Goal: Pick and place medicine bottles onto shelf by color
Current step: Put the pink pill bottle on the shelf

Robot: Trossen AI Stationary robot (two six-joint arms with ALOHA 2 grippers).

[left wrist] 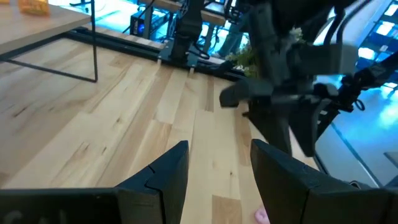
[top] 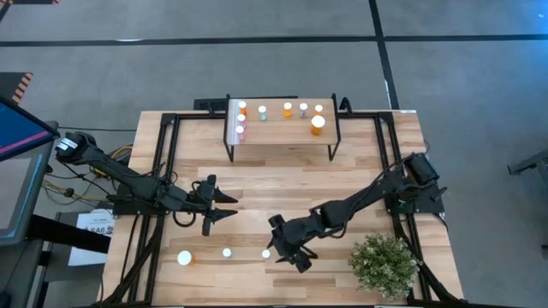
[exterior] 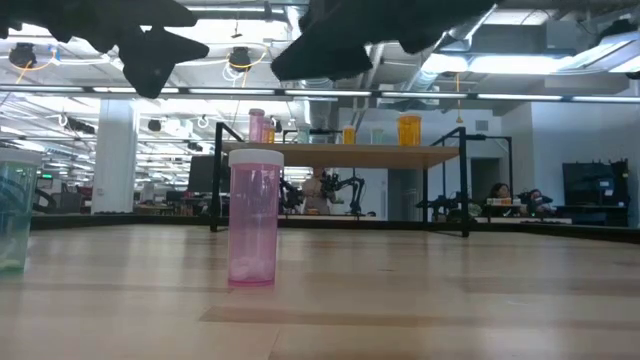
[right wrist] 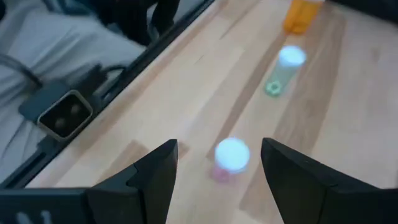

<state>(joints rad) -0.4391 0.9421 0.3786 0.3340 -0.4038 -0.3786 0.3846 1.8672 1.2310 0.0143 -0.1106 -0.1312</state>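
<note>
The light-wood shelf stands at the table's far side with several bottles along its top, among them a large orange one. Three bottles stand upright on the table near its front edge: a large orange one, a green one and a pink one. My right gripper is open above the pink bottle; its fingers are still higher than the white cap and touch nothing. My left gripper is open and empty at the table's middle left.
A green potted plant stands at the near right corner, close to my right arm. Black frame rails run along both sides of the table. Bare wood lies between the shelf and the grippers.
</note>
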